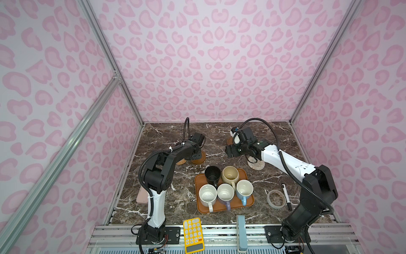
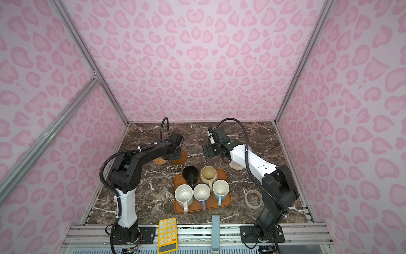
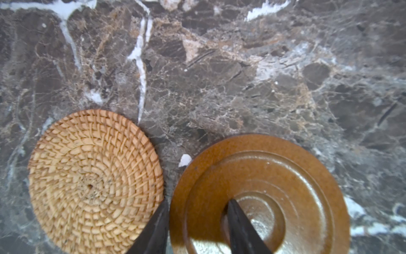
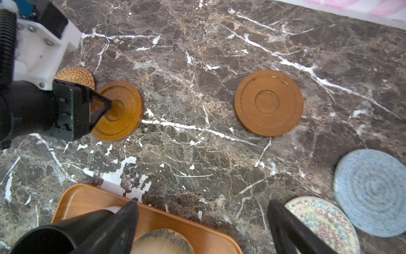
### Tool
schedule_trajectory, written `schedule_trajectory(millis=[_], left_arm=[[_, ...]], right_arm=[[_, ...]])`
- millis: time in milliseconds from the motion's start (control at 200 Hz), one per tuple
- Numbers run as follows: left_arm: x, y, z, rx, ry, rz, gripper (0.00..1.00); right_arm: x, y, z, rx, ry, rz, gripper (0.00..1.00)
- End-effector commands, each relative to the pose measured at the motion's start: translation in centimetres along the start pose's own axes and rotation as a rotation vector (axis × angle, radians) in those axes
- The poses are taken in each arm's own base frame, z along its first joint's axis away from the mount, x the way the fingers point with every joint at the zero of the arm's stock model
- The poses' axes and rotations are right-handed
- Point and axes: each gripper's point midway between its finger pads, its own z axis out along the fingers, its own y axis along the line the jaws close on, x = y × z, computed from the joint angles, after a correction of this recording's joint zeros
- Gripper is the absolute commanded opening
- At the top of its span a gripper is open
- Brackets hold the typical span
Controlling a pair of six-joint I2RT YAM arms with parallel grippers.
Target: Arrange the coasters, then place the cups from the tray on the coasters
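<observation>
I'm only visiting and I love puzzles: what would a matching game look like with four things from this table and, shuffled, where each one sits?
Things:
1. black mug
2. tape roll
3. rattan coaster
4. yellow calculator

Places:
A. beside the smooth brown coaster
B. on the metal frame at the near edge
C. on the orange-brown tray
D. on the marble table, right of the tray in both top views

Pairs: 1-C, 2-D, 3-A, 4-B.
</observation>
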Motion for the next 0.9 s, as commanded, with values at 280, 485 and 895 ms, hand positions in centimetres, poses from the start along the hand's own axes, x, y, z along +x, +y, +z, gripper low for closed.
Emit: schedule_trajectory(millis=[280,485,895], left_arm=[[0.1,0.0,-0.6,0.001,0.031,0.018,0.44],[-1.0,0.1,-2.1,0.021,-0.014,0.012,0.54],[-6.0,-1.7,-10.1,0.21,-0.169,-0.018,0.89]], right_arm=[[-0.9,-0.3,0.7,-0.027,-0.018,0.013,0.93],[-1.4,-0.6,1.1,-0.03,-0.017,0.02,0.93],[-2.1,-4.2,2.7,0.065,-0.007,0.143,0.99]])
